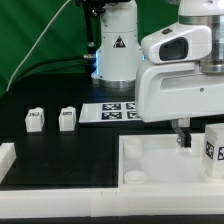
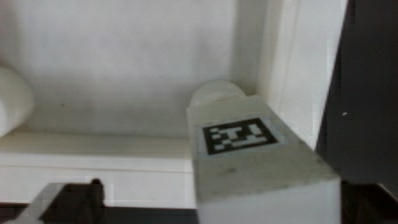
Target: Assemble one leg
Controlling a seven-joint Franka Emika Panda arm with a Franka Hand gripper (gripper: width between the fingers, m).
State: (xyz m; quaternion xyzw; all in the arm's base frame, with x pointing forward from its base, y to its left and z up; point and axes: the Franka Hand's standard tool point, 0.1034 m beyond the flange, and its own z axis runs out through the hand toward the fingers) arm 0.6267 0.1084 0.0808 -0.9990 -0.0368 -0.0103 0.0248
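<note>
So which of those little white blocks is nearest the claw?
The leg at the exterior view's right edge, standing right beside the claw. The other two legs stand far away, towards that view's left.

Leg point(image 2: 260, 165) tilted, tag point(image 2: 237, 135) facing lens, just beside white tray wall point(image 2: 107, 150). One dark fingertip point(image 2: 71, 200) visible, clear of leg. Black table point(image 2: 370, 90) past tray edge.
</note>
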